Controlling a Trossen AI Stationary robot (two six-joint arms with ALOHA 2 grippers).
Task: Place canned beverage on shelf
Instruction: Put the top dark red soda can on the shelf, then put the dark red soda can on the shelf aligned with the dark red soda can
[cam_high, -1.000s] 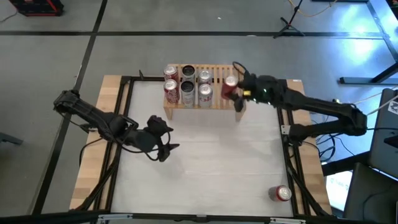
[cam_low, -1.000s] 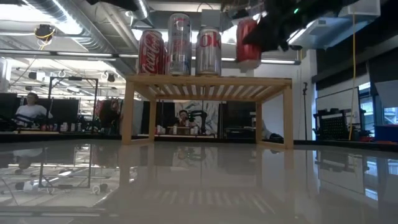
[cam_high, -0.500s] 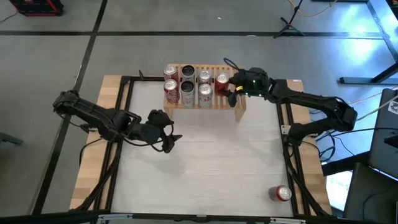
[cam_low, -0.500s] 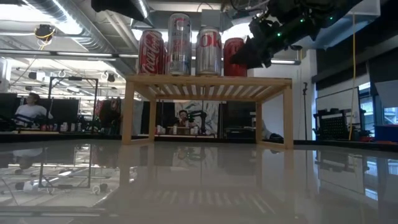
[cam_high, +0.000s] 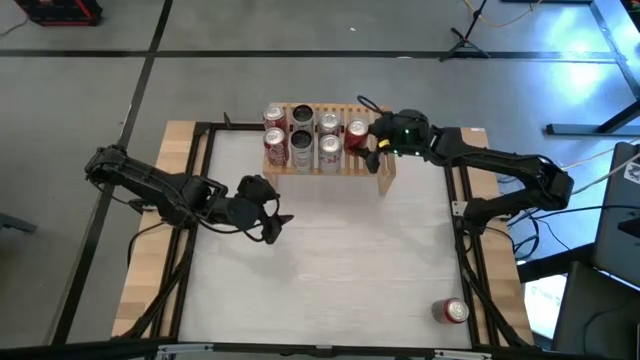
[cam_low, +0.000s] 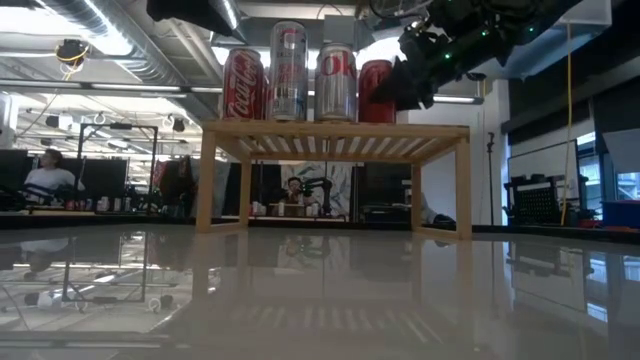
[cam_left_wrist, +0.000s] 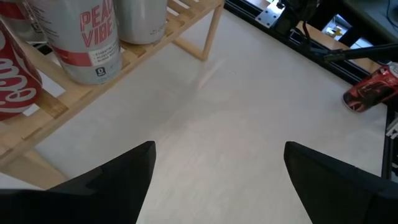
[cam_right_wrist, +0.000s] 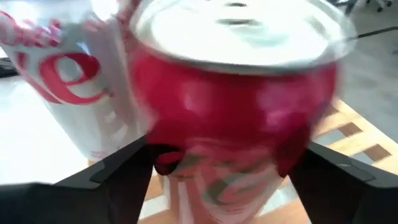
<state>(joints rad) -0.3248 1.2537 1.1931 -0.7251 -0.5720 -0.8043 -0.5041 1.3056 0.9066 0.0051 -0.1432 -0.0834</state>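
Note:
A red can (cam_high: 356, 133) stands upright on the light-wood shelf (cam_high: 385, 178), at the right end of a row of several red and silver cans (cam_high: 300, 140). In the low view the red can (cam_low: 375, 92) stands on the slatted top (cam_low: 335, 130) beside a silver can (cam_low: 336, 84). My right gripper (cam_high: 369, 138) is open around the red can. My left gripper (cam_high: 272, 222) is open and empty over the table, in front of the shelf's left end. My right gripper has the red can between its two open fingers, one on each side. The fingers slant down at it from the table's right. The can stands upright with its bottom on the shelf's top.
Another red can (cam_high: 450, 311) lies on its side near the table's near right corner; it also shows in the left wrist view (cam_left_wrist: 371, 89). The white table top in front of the shelf is bare. A person sits in the room behind (cam_low: 48, 175).
My right gripper has carried the red can toward the table's left and far edge and down; the can now stands on the shelf's top beside the silver can. In the last half second it has kept still. My left gripper has moved a little toward the shelf.

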